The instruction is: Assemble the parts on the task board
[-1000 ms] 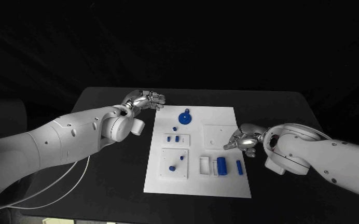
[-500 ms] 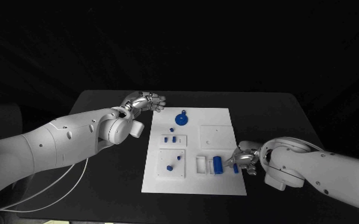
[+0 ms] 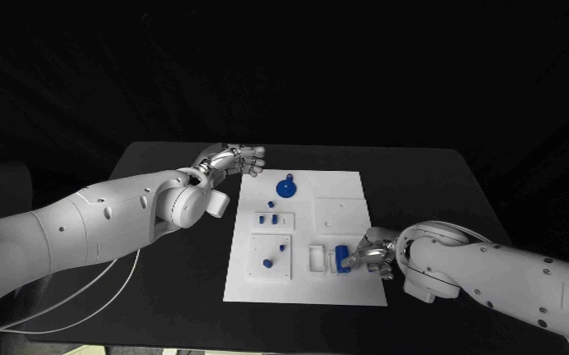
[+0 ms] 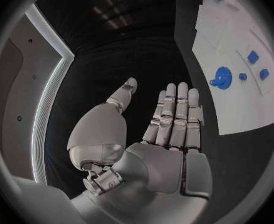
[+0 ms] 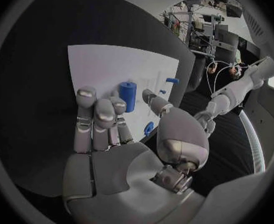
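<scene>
The white task board (image 3: 303,236) lies mid-table. Blue parts on it: a round disc (image 3: 287,187), small pieces (image 3: 270,218), a peg (image 3: 268,263) and an upright cylinder (image 3: 343,258) near the front right. My right hand (image 3: 370,255) hovers at the board's near right edge, just right of the cylinder (image 5: 128,95), which stands beyond its fingertips. The fingers are curled and hold nothing. A thin blue piece (image 5: 148,128) lies under the gap between thumb and fingers. My left hand (image 3: 231,158) floats off the board's far left corner, fingers straight and empty (image 4: 171,119).
The black table (image 3: 166,289) surrounds the board, with bare surface left, right and in front. A white cable (image 3: 113,289) trails below my left arm. In the left wrist view the disc (image 4: 223,77) and the board (image 4: 236,104) lie beside the hand.
My right hand has moved down the board's right edge toward me and in to the blue cylinder, now covering the thin blue piece. The left hand has risen a little.
</scene>
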Available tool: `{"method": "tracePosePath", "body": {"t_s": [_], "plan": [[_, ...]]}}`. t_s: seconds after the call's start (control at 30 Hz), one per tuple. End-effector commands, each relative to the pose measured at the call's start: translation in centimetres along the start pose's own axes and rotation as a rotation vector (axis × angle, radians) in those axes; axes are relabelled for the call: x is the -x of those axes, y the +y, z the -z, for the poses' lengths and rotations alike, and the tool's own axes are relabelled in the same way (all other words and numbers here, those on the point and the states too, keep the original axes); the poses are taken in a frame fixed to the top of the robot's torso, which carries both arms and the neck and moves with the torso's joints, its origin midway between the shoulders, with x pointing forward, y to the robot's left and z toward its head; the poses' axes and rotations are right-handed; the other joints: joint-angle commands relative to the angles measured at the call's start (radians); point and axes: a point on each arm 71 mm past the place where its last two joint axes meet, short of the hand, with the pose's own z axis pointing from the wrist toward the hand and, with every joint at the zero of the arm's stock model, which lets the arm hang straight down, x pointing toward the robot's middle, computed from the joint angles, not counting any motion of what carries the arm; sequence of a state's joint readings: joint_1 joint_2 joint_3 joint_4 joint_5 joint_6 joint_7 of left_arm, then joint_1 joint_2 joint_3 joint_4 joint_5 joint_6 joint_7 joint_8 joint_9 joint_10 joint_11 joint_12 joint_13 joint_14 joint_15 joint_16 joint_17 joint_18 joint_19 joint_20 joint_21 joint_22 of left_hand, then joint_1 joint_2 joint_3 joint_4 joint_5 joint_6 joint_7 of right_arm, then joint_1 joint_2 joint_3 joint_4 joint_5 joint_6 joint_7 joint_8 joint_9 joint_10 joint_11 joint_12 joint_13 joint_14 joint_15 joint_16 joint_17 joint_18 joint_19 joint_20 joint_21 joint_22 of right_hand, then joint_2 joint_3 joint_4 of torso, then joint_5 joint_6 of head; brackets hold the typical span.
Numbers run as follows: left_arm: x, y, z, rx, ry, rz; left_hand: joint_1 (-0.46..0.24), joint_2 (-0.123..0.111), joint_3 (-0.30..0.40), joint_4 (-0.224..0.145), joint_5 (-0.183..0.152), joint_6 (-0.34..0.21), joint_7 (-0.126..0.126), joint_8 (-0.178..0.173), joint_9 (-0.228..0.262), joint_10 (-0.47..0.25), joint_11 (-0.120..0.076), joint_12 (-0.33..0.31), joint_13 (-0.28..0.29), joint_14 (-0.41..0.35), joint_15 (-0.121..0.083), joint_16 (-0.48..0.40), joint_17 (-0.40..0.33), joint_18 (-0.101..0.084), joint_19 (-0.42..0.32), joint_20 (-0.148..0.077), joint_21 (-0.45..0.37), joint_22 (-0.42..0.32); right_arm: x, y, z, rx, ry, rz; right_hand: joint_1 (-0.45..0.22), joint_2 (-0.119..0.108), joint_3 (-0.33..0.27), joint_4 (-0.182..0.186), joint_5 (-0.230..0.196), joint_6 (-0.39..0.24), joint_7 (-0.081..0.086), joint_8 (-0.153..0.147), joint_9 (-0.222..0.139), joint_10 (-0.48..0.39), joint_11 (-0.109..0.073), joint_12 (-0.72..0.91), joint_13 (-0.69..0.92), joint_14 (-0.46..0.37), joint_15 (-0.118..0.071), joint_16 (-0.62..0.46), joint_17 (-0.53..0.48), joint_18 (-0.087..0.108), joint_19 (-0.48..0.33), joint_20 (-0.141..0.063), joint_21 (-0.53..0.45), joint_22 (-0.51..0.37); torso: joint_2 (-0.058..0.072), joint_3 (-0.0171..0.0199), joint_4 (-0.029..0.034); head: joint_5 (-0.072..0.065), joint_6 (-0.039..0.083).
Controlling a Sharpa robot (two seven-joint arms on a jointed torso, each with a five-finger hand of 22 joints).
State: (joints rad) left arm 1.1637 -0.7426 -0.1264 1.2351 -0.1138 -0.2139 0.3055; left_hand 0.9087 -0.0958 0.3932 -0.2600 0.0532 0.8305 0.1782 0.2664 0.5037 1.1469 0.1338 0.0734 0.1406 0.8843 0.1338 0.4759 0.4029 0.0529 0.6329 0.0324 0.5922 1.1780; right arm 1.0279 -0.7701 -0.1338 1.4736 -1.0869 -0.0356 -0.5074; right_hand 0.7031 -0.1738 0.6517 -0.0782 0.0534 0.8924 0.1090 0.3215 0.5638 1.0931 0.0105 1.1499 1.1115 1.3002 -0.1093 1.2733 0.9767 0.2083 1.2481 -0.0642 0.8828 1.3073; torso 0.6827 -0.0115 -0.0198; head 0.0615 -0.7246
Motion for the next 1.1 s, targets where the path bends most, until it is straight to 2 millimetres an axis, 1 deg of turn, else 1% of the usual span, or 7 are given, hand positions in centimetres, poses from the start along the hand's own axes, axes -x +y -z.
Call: {"method": "tracePosePath", "body": {"t_s": [0.03,0.3,0.63,0.77,1.0,1.07,1.1], "plan": [[-0.3,-0.1,0.0,-0.013,0.017,0.014,-0.008,0.001,-0.004,0.0,-0.002,-0.004,0.0,0.006,-0.001,-0.001,0.004,-0.004,-0.001,0.006,0.001,-0.005,0.001,0.021,0.002,0.002,-0.005,0.0,0.1,0.1,-0.5,-0.004,-0.023,0.016,-0.008,0.0,0.0,0.001,-0.004,0.034,-0.002,0.005,0.001,-0.024,-0.016,0.003,0.002,-0.004,-0.006,0.006,0.001,0.053,-0.002,-0.006,0.004,0.022,0.001,-0.0006,0.0004,0.001,-0.003],[-0.3,-0.1,0.0,-0.013,0.02,0.015,-0.008,0.003,-0.005,-0.001,-0.002,-0.004,0.0,0.006,-0.001,-0.001,0.004,-0.004,-0.001,0.006,0.001,-0.005,0.002,0.021,0.002,0.002,-0.005,0.0,0.2,0.4,-1.1,-0.004,-0.038,0.02,-0.007,0.002,0.002,-0.003,-0.004,0.034,-0.002,0.005,0.003,-0.025,-0.016,0.003,0.002,-0.004,-0.006,0.006,0.002,0.053,-0.002,-0.006,0.006,0.022,0.002,0.0009,-0.0022,0.007,-0.007],[-0.4,-0.2,0.1,-0.013,0.025,0.017,-0.009,0.004,-0.006,-0.002,-0.002,-0.005,0.0,0.006,-0.002,-0.001,0.004,-0.004,-0.002,0.006,0.001,-0.006,0.003,0.021,0.002,0.002,-0.006,0.0,0.1,1.0,-1.7,-0.001,-0.037,0.023,-0.007,0.004,0.004,-0.009,-0.004,0.033,-0.002,0.004,0.004,-0.025,-0.016,0.003,0.003,-0.004,-0.006,0.005,0.003,0.053,-0.003,-0.007,0.007,0.022,0.004,0.0008,-0.0019,0.008,-0.009],[-0.4,-0.2,0.1,-0.011,0.025,0.017,-0.009,0.005,-0.006,-0.002,-0.002,-0.005,0.0,0.006,-0.002,-0.001,0.004,-0.004,-0.002,0.006,0.001,-0.006,0.003,0.021,0.002,0.002,-0.006,0.0,0.0,1.3,-1.9,0.0,-0.032,0.025,-0.006,0.008,0.007,-0.015,-0.004,0.032,-0.002,0.003,0.006,-0.025,-0.016,0.003,0.004,-0.004,-0.006,0.005,0.003,0.053,-0.003,-0.007,0.009,0.022,0.005,-0.0004,-0.0016,0.009,-0.011],[-0.4,-0.2,0.1,-0.011,0.026,0.017,-0.009,0.005,-0.006,-0.003,-0.002,-0.005,0.0,0.006,-0.002,-0.001,0.004,-0.004,-0.002,0.006,0.001,-0.007,0.004,0.022,0.003,0.002,-0.007,0.0,-0.4,1.6,-2.2,0.002,-0.021,0.027,0.007,0.017,0.022,-0.037,-0.004,0.037,-0.003,0.003,0.01,-0.024,-0.017,0.003,0.006,-0.003,-0.007,0.005,0.005,0.053,-0.004,-0.008,0.014,0.021,0.004,-0.0002,-0.0013,0.01,-0.014],[-0.4,-0.2,0.1,-0.01,0.025,0.017,-0.009,0.005,-0.007,-0.003,-0.002,-0.005,0.0,0.006,-0.002,-0.001,0.004,-0.004,-0.002,0.006,0.001,-0.007,0.004,0.022,0.003,0.002,-0.007,0.0,-0.5,1.6,-2.3,0.0,-0.024,0.025,0.011,0.021,0.026,-0.04,-0.004,0.039,-0.003,0.004,0.011,-0.024,-0.017,0.003,0.006,-0.003,-0.007,0.005,0.006,0.053,-0.004,-0.008,0.014,0.021,0.005,-0.0003,-0.0009,0.009,-0.014],[-0.3,-0.1,0.1,-0.01,0.025,0.017,-0.009,0.005,-0.007,-0.003,-0.002,-0.005,0.0,0.006,-0.002,-0.001,0.004,-0.004,-0.002,0.006,0.001,-0.007,0.004,0.022,0.003,0.002,-0.007,0.0,-0.5,1.5,-2.3,-0.001,-0.026,0.024,0.015,0.029,0.03,-0.044,-0.004,0.042,-0.004,0.005,0.012,-0.023,-0.018,0.003,0.007,-0.003,-0.007,0.005,0.006,0.053,-0.004,-0.008,0.015,0.021,0.005,-0.0003,-0.0009,0.009,-0.014]]}}
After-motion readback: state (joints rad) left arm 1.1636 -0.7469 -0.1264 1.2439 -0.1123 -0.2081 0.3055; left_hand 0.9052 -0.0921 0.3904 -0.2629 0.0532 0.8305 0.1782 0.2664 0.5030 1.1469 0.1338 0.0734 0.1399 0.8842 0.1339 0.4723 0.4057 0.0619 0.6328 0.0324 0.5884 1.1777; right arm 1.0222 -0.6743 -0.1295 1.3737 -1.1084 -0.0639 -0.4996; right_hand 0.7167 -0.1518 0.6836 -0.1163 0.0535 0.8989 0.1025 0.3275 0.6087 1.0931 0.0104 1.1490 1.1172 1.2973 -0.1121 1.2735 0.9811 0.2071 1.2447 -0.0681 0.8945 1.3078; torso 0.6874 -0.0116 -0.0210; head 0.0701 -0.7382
